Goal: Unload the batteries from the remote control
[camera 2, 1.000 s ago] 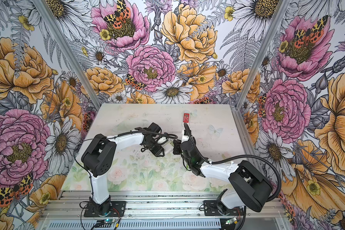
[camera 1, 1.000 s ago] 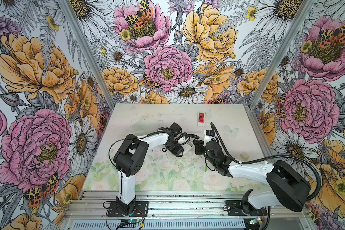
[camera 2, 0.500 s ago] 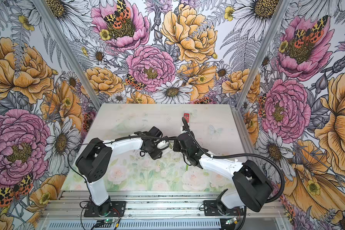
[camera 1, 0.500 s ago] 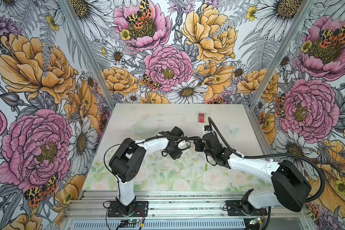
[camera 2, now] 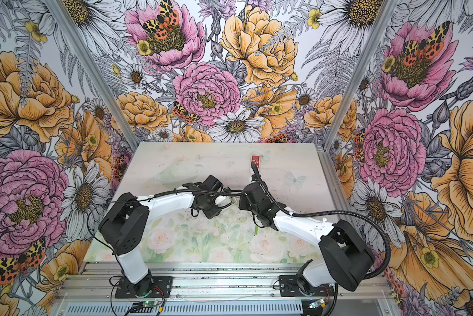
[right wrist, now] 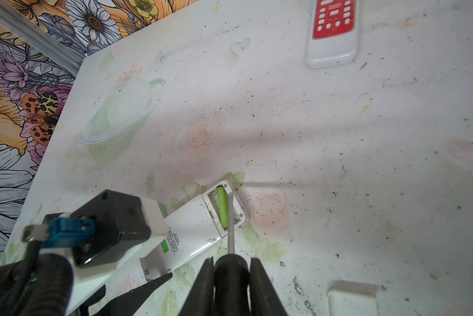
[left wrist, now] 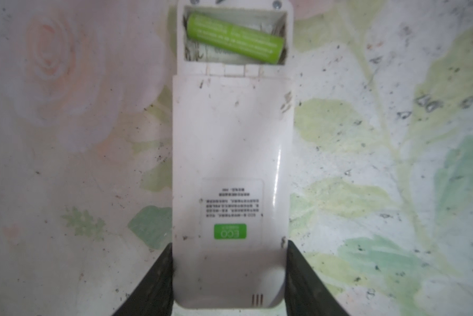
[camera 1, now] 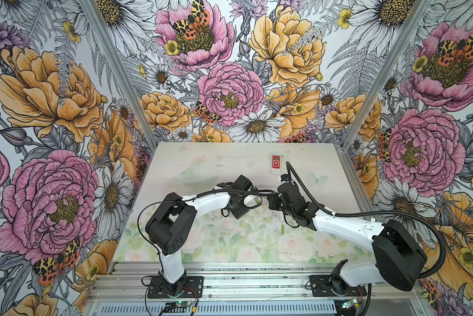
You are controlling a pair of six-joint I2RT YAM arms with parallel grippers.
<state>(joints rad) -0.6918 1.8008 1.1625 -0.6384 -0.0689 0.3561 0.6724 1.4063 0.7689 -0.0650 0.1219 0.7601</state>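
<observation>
In both top views the arms meet at the middle of the table point(camera 1: 224, 161). The left gripper point(camera 1: 247, 203) holds the white remote point(camera 1: 255, 201), and the right gripper point(camera 1: 271, 202) comes in at it from three o'clock. A loose green battery point(camera 1: 282, 229) lies on the table at about five o'clock from the remote. A red-faced remote point(camera 1: 275, 163) sits apart at one o'clock. The step in hand looks like prying out the battery left in the remote.

In the left wrist view, the left fingers point(left wrist: 153, 281) stand at middling width, clamped on the remote's two long edges at one end. A second green battery point(left wrist: 235, 38) lies askew in the open compartment at the opposite end, well clear of them.

In the right wrist view, the right fingers point(right wrist: 206, 273) pinch narrowly on the handle of a screwdriver point(right wrist: 230, 221). Its blade tip sits just beside that battery. The next move likely calls for a gentle lever under the battery while the left grip holds firm.
</observation>
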